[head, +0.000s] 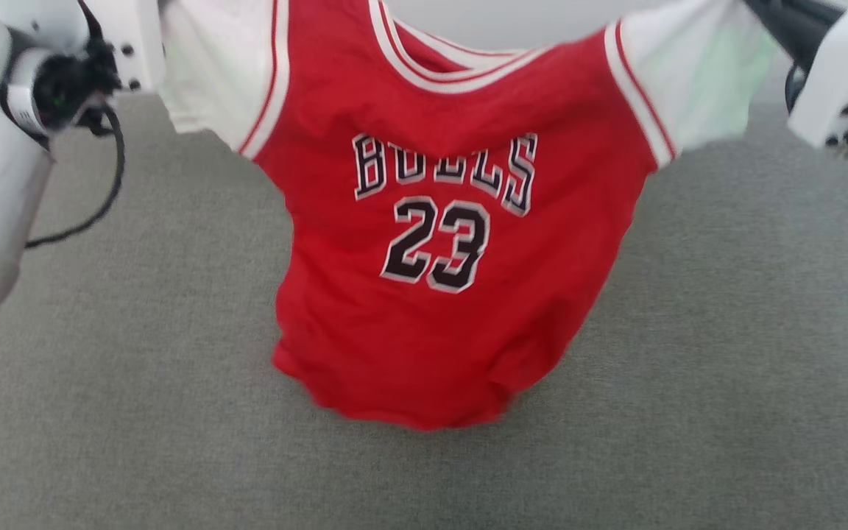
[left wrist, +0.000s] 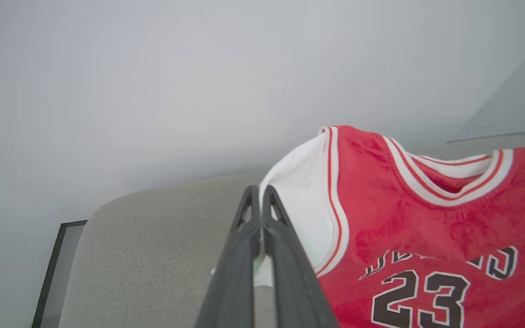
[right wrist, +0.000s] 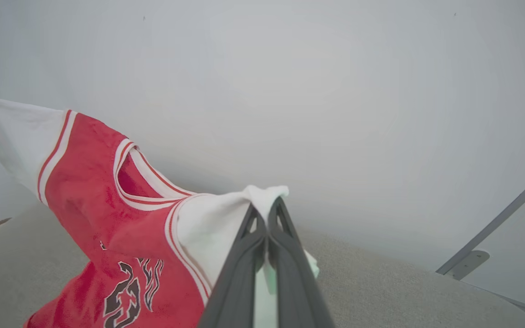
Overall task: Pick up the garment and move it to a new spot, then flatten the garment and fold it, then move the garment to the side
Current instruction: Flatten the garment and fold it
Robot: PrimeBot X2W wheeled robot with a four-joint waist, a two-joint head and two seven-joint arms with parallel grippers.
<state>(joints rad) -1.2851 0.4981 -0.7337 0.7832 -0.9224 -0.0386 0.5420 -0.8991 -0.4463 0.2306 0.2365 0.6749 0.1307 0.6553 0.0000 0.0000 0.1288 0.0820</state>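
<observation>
Between the two grippers, strung out by its sleeves: the garment (head: 431, 221), red, printed side toward the robot, body sagging below them. Left gripper (left wrist: 260, 200) pressed together on one white sleeve. Right gripper (right wrist: 267, 212) pinching the other sleeve the same way. Beneath both, grey fabric surface (head: 726, 368); whether the hem touches it is unclear.

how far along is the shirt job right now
Done: the garment is picked up, off the grey surface except perhaps its hem. In hand: the left end effector is shut on one white sleeve and the right end effector on the other, so it hangs spread between them. Left: set it down at a new spot, flatten it, fold it, move it aside.
</observation>
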